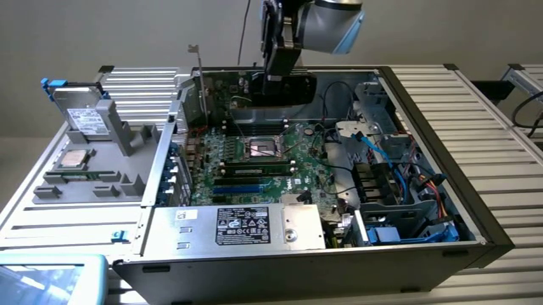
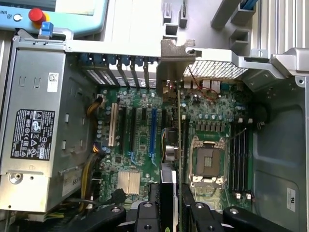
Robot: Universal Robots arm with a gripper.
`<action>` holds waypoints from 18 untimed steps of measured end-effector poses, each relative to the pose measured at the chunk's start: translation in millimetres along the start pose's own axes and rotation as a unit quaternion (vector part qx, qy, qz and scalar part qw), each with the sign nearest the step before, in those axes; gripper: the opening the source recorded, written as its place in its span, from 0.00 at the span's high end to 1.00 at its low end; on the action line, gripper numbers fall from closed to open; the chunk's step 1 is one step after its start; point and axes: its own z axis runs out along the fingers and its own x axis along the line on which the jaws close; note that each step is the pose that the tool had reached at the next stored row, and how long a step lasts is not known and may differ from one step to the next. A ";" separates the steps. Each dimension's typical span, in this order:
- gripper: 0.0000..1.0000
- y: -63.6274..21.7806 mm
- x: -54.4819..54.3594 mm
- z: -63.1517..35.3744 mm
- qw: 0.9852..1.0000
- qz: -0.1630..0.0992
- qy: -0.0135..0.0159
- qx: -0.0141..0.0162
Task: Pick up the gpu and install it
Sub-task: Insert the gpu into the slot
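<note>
The gpu [image 1: 225, 82] hangs on edge over the far part of the motherboard [image 1: 254, 159], above the open computer case. My gripper [image 1: 276, 89] is shut on it from above. In the wrist view the gpu [image 2: 179, 135] shows edge-on as a thin green line between the blue slot [image 2: 153, 130] and the processor socket [image 2: 207, 162]. Its silver bracket [image 2: 176, 48] is raised above the case's rear slot openings. The gripper [image 2: 171, 210] clamps the card with a black finger [image 2: 145, 212] on each side. The card touches no slot yet.
The power supply [image 1: 238, 225] fills the case's near corner, and cables and drive bays [image 1: 398, 190] crowd the exterior view's right. A grey tray [image 1: 127, 184] at the exterior view's left carries a hard drive [image 1: 85, 121], a processor [image 1: 75, 159] and a memory stick [image 1: 85, 175]. A pendant [image 1: 51, 279] lies at the near left.
</note>
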 end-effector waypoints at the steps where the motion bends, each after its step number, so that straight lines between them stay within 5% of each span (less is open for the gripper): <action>1: 0.72 0.2 -0.2 0.6 1.000 0.000 0.002 0.001; 10: 0.72 0.4 -3.5 6.2 1.000 0.004 0.021 0.001; 18: 0.72 0.9 -3.6 6.8 1.000 0.004 0.021 0.001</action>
